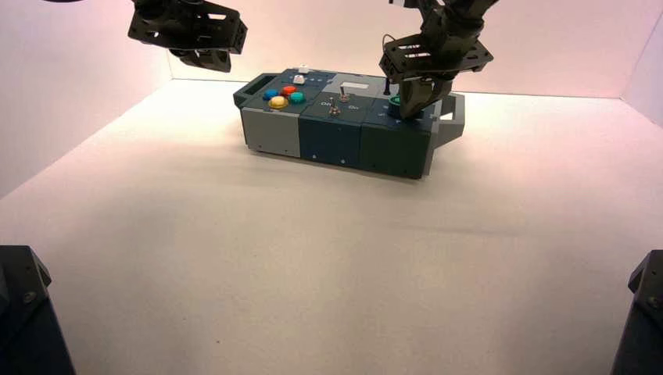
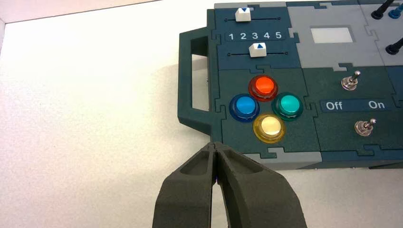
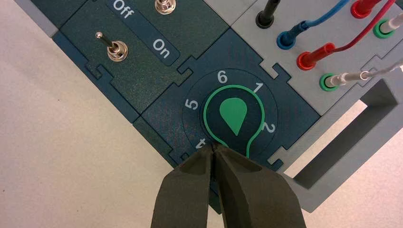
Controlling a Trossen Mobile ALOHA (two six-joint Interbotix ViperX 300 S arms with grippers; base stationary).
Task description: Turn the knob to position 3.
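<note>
Knob Appeared to Point at 3, Right Jaws at Its Rim

Nearest lay the bare front of the pale counter (image 1: pixel 313 258), and behind it the box (image 1: pixel 332 148). At the right of the box's near side sat the green teardrop knob (image 3: pixel 233 114), its tip aimed between 2 and 4, where 3 should have been; that numeral was hidden. The right gripper (image 3: pixel 214 146) was over the knob's edge on the 4 side, its jaws pressed together, pinching nothing; contact could not be told. Beyond the knob stood the plugged wires (image 3: pixel 309 59).

The left gripper (image 2: pixel 215 145) waited above the box's left end, jaws together and empty.

The turning step seemed all but finished. The next move called for lifting the right jaws straight clear without nudging the dial, then checking the 3.
</note>
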